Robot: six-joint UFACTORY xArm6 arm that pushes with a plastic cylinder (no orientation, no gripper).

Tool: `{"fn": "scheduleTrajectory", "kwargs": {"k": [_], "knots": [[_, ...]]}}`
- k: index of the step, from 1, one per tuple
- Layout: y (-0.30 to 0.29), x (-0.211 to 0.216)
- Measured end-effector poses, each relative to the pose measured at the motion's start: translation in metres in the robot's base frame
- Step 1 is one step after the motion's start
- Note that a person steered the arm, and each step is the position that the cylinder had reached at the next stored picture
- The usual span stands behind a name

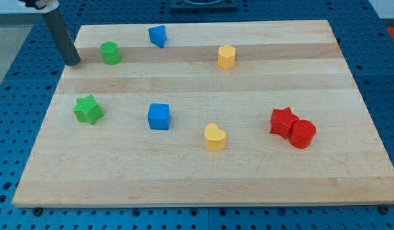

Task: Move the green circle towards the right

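Observation:
The green circle [110, 53] is a short green cylinder near the board's top left corner. My tip [74, 62] rests on the board just to the left of it, with a small gap between them. The dark rod slants up towards the view's top left corner.
A blue triangle [158, 36] lies up and right of the green circle, a yellow hexagon [227, 56] further right. A green star [88, 110], a blue cube [159, 116], a yellow heart [214, 137], a red star [283, 121] and a red cylinder [302, 134] lie lower on the wooden board [248, 179].

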State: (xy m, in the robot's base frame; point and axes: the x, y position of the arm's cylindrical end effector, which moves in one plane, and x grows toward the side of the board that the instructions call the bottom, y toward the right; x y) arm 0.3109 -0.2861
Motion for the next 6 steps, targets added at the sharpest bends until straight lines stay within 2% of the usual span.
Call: {"fn": "scheduleTrajectory", "kwargs": {"k": [1, 2, 6], "knots": [[0.020, -0.035], [0.031, -0.035], [0.231, 0.012]]}}
